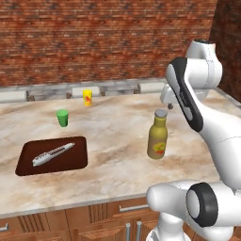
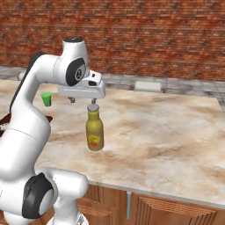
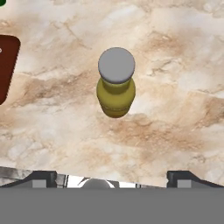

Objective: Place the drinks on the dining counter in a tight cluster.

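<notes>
The tall olive-yellow bottle with the grey cap and yellow-red label (image 1: 157,139) stood upright on the wide beige marble-patterned counter (image 1: 117,164), its long axis vertical, well apart from the small green cup (image 1: 62,117), the small yellow cup (image 1: 87,97) and the dark brown cutting board (image 1: 52,155) that carried a pale knife-like tool (image 1: 52,154).

The pincer (image 2: 82,100) hung above the bottle and clear of it, pointing straight down. In the right base view its two small dark tips sat at about cap height, one beside the cap and one off to the left, so the bottle looked offset toward one finger rather than centred. The hand view agreed: the grey cap (image 3: 116,65) lay above the middle of the picture, ahead of the fingertips (image 3: 41,177) at the bottom edge. These stood far apart, so the pincer was wide and empty.

By my judgement, any descent onto the bottle would first need the hand shifted forward until the neck lay between the fingers.
</notes>
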Robot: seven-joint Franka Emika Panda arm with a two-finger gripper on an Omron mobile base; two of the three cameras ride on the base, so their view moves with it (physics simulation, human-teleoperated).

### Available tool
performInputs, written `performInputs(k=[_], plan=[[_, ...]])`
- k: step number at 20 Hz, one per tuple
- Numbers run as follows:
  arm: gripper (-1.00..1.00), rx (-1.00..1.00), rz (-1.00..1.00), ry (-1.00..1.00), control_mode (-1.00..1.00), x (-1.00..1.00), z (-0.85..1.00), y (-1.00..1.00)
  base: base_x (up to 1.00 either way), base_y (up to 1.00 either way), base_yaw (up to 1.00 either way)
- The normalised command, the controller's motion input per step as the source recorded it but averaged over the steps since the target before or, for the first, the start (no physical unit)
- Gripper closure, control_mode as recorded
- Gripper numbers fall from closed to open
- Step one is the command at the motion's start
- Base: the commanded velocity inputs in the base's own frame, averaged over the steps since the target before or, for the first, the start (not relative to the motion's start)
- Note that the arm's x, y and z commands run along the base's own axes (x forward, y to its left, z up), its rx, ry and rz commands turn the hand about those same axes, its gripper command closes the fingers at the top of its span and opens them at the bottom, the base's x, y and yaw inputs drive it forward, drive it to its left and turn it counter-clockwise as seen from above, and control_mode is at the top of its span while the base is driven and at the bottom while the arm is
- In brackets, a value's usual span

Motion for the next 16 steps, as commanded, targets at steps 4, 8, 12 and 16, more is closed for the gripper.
performInputs(k=[4, 8, 12, 16], plan=[[-1.0, 0.0, 0.0, 0.0, -1.0, 0.0, 0.0, 0.0, 0.0, 0.0, 0.0], [-1.0, 0.0, 0.0, 0.0, 1.0, -0.05, 0.0, 0.0, -0.24, -0.05, -0.01], [-1.0, 0.0, 0.0, 0.0, 1.0, 0.0, 0.0, 0.0, -0.74, -0.41, -0.16], [-1.0, 0.0, 0.0, 0.0, 1.0, 0.0, 0.0, 0.0, -0.78, -0.23, -0.29]])
